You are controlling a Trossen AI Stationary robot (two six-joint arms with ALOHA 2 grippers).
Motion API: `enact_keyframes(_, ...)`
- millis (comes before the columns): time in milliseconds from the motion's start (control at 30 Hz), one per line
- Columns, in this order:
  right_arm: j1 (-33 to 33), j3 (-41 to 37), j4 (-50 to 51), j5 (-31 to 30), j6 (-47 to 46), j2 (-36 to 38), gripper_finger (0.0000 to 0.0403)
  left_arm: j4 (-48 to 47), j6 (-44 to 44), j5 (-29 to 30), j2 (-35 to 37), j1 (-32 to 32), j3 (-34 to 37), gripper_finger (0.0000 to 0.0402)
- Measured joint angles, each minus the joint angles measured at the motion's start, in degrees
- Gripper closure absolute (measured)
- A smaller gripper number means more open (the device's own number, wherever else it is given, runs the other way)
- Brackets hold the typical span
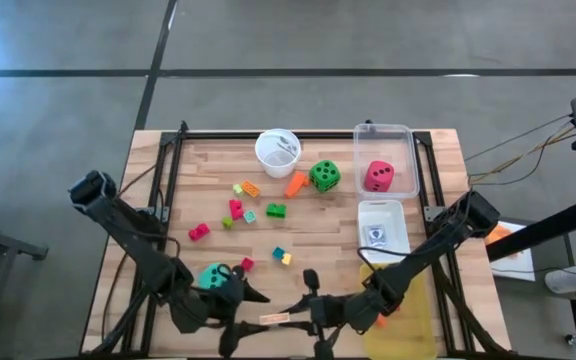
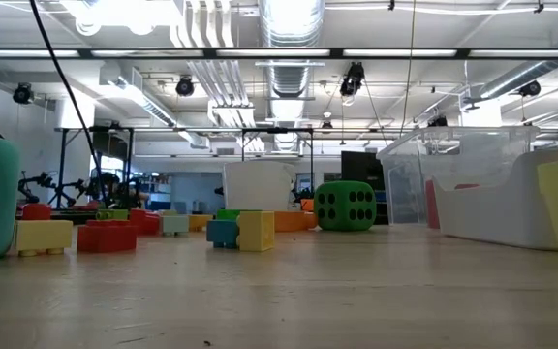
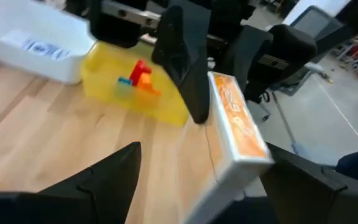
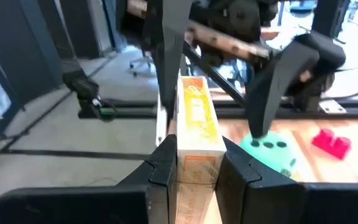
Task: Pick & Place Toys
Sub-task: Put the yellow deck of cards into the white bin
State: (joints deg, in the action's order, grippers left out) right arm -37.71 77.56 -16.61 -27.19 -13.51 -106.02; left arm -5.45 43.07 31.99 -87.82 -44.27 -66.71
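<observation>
We see the wooden counter (image 1: 218, 180) filling the middle of the high view, with both dark arms reaching in from the lower corners and meeting at its bottom edge.

Along the right side stand three bins: a clear bin (image 1: 385, 132) at the upper right holding the red-pink die (image 1: 379, 176), a white bin (image 1: 382, 212) below it with a printed card inside, and a yellow bin (image 1: 408, 315) at the lower right, where the left wrist view shows a few coloured blocks lying inside.

The teal die (image 1: 214, 277) sits at the lower left of the high view, just beside the left arm, and looms at the far left of the low view. The green die (image 1: 325, 176) rests near the upper middle, beside an orange block (image 1: 295, 184) and close to the white round cup (image 1: 277, 151). Small multicoloured blocks (image 1: 236, 208) lie scattered across the centre-left.

The orange-and-white card pack (image 4: 194, 127) is at the bottom centre of the high view, between the two arms. The right gripper (image 4: 196, 163) has its jaws pressed on the pack's two sides, holding it. The left gripper (image 3: 194, 165) has its jaws spread wide around the pack's other end, not pressing on it.
</observation>
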Motion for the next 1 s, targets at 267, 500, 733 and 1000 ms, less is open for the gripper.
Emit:
enact_keyframes(267,0.08,0.0,14.63,-2.08,-8.96,1.45,0.0342,-15.01,7.78,0.56,5.52,-1.49,0.15,0.0087)
enact_keyframes(500,0.31,0.0,32.11,-11.08,-19.15,6.0,0.0342,-22.9,8.0,-3.24,8.88,-2.93,0.34,0.0087)
enact_keyframes(733,0.44,0.0,50.91,-16.49,-33.75,11.65,0.0342,-26.32,7.55,-6.3,10.63,-2.94,0.37,0.0087)
enact_keyframes(1000,1.77,0.0,73.37,-17.21,-54.74,16.95,0.0342,-30.53,3.15,-6.66,14.52,-2.89,0.37,0.0087)
